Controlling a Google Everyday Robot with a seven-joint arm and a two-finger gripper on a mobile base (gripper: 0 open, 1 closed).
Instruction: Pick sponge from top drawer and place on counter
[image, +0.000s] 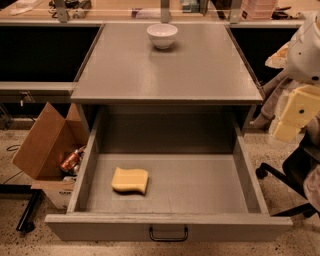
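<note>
The pale-yellow sponge (130, 180) lies flat on the floor of the open top drawer (200, 190), in its front-left part. The drawer is pulled fully out, with a dark handle (168, 234) on its flat front. The grey counter (165, 70) spans the cabinet top above the drawer. My gripper (292, 117) is at the right edge of the view, off to the right of the drawer and counter, well apart from the sponge. Its yellowish blocky fingers (300, 106) hold nothing that I can see.
A white bowl (162, 35) stands at the far middle of the counter. An open cardboard box (50, 145) with a can sits on the floor left of the drawer. A black chair base (285, 175) is on the right. A wooden bench (125, 10) runs behind.
</note>
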